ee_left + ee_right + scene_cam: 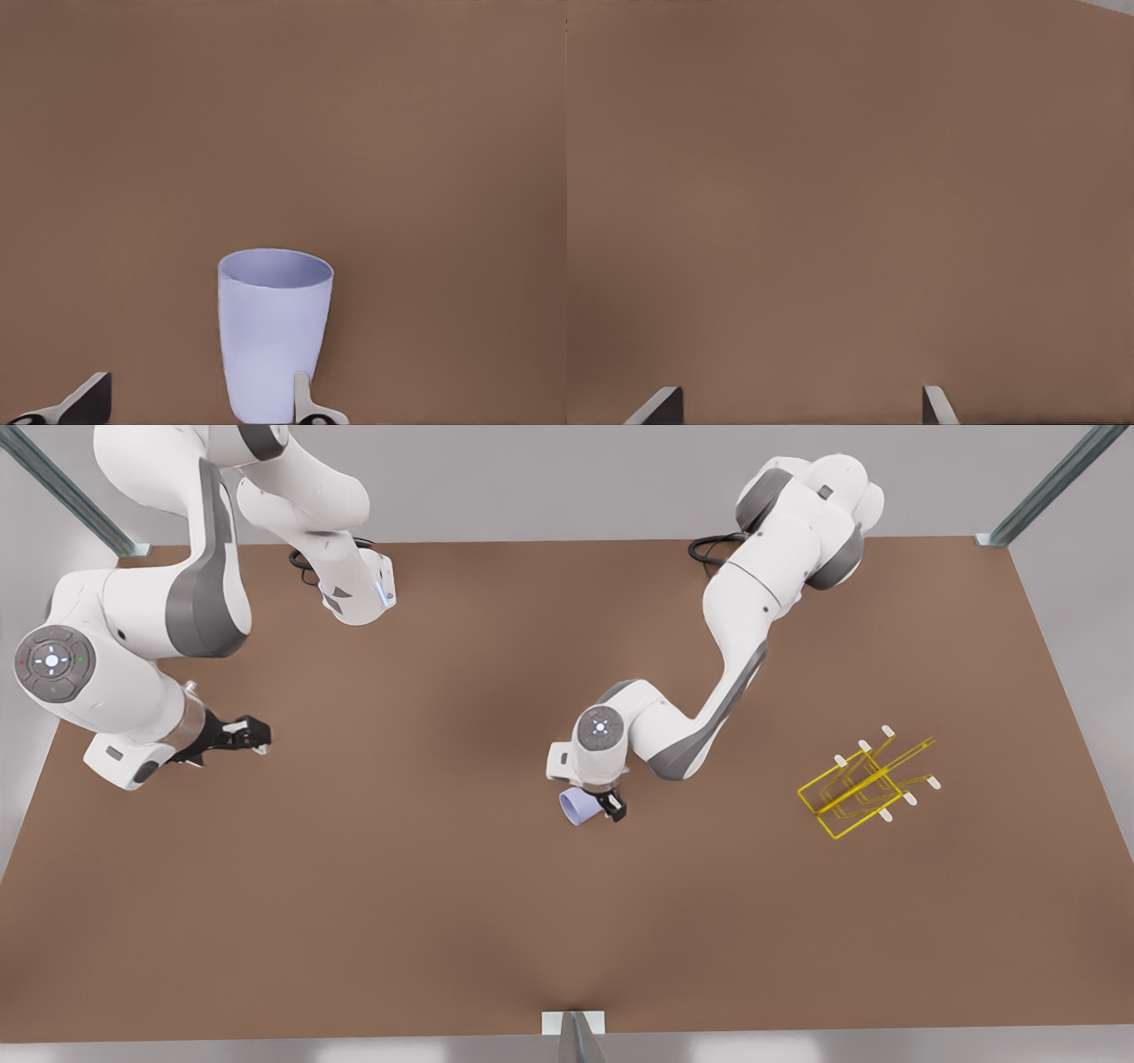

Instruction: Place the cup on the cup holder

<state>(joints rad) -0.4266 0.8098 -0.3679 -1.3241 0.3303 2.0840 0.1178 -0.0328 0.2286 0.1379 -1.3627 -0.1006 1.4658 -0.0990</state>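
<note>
Right gripper (252,737) at the front view's left, above bare table (399,886), waiting; fingers (660,407) spread, nothing between them; well apart from the cup.

Centre: left gripper (607,802) at the cup (578,808); in the left wrist view the cup (275,341) sits nearer one finger (303,398), the other (84,400) well off it; jaws spread, not yet pinching. Cup looks empty, rim open. Judged light, stiff, smooth and likely slippery; tapered, so grip mid-wall across the body.

Front view's right: holder (864,786), yellow wire, white-tipped prongs, nothing on it; well apart from the cup.
</note>
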